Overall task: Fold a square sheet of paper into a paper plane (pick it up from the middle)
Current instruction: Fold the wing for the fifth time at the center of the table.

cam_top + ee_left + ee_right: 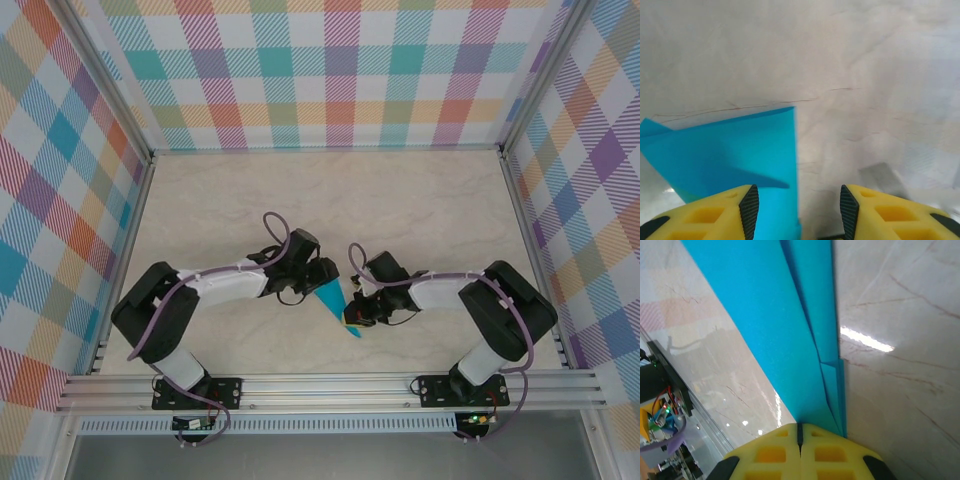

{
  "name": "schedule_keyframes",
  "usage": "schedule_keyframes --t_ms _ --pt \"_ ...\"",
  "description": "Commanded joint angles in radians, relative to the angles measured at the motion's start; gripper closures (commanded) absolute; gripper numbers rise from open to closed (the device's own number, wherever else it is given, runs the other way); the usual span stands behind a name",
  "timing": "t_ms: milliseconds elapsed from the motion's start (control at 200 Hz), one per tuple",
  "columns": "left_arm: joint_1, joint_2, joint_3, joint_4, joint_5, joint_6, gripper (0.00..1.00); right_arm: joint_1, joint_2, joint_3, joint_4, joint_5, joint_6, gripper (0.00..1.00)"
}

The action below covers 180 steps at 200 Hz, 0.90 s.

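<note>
fig. mid-fold hand-over, seen from above and from both wrists. my right pincer [800, 432] is pressed together on the thin teal-blue folded paper sheet [770, 315], whose layered edges run out of the seam between its yellow fingers [840, 455]. my left pincer [800, 200] stands spread: the paper sheet's straight edge lies inside the gap, about midway between the black pads [750, 207], but nothing is clamped there. in the top view the paper sheet [330, 299] hangs between the two pincers as a narrow wedge, wide end toward 11 o'clock by the left pincer [328, 278], point toward 5 o'clock beside the right pincer [355, 312]. step, as i judge it: one of the later creases, with the grip carried by the right side alone. the next move probably calls for the left pincer to shift along the wide end and close on a free layer without tugging the held corner. room: the pale marble-look tabletop [400, 200] lies open toward 12 o'clock; the aluminium rail [330, 385] bounds 6 o'clock, and the checked walls [340, 80] stand well apart.
</note>
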Motion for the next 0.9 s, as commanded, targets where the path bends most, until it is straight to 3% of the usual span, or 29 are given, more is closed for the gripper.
schedule_keyframes --t_ms 0,240,535,895 --pt "0.000 -0.095 -0.030 -0.001 -0.034 0.047 0.51 -0.013 0.060 0.036 -0.165 -0.005 -0.111 1.00" --pt "-0.032 -0.156 -0.207 0.218 -0.020 0.036 0.54 -0.027 0.148 0.100 -0.192 -0.036 -0.134 1.00" --pt "-0.087 -0.053 -0.233 0.382 -0.019 0.073 0.55 -0.039 0.161 0.103 -0.199 -0.035 -0.134 1.00" --pt "-0.079 0.043 -0.247 0.396 -0.078 0.094 0.55 -0.046 0.166 0.090 -0.204 -0.035 -0.136 1.00"
